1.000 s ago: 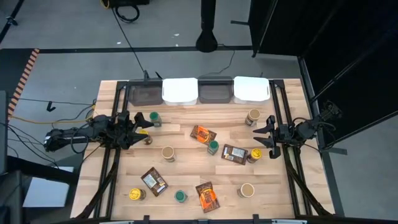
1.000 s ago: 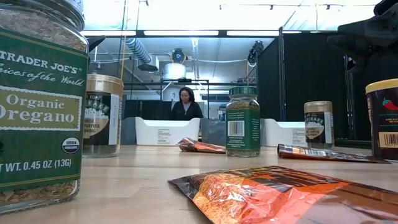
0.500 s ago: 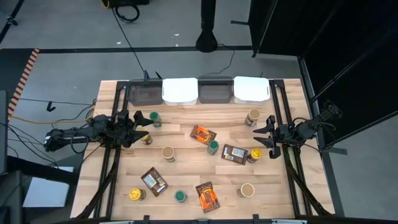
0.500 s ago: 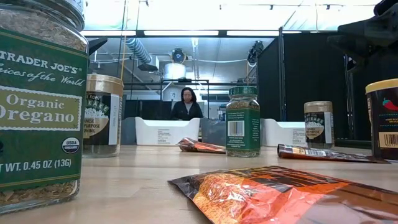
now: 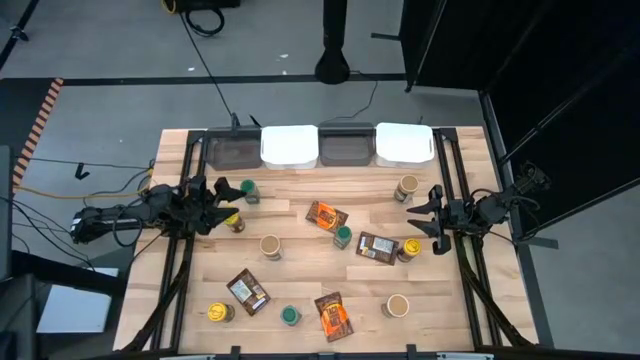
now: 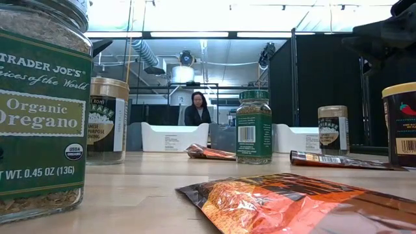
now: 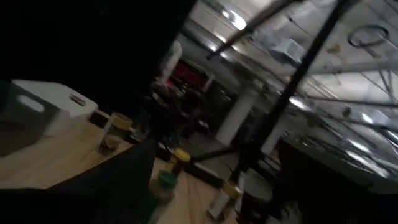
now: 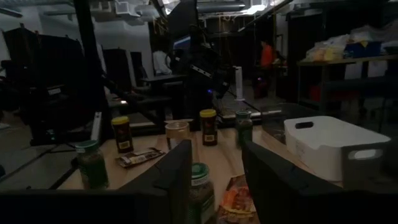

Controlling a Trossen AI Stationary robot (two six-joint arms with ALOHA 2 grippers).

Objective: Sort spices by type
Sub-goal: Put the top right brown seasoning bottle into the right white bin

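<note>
The spices lie scattered over the wooden table (image 5: 300, 270). There are round jars with green (image 5: 247, 190), yellow (image 5: 410, 247) and tan (image 5: 269, 245) lids. Flat brown and orange packets (image 5: 326, 215) lie among them. All of them rest on the tabletop. My left gripper (image 5: 218, 203) is open near the table's left edge, level above the table. A green-lidded jar and a yellow-lidded jar (image 5: 235, 222) stand just past its fingertips. My right gripper (image 5: 425, 212) is open near the right edge, between a tan-lidded jar (image 5: 406, 188) and the yellow-lidded one. In the wrist views, both gaps (image 7: 214, 180) (image 8: 214, 168) hold nothing.
Two white bins (image 5: 289, 145) (image 5: 404, 143) and two dark bins (image 5: 232, 150) (image 5: 345, 147) stand in a row along the far edge. Close to the low camera are an oregano jar (image 6: 42, 110) and an orange packet (image 6: 292, 201). A person (image 6: 197, 109) stands beyond the table.
My left gripper has turned a little at the wrist without leaving its place. The spices and my right gripper have stayed where they were.
</note>
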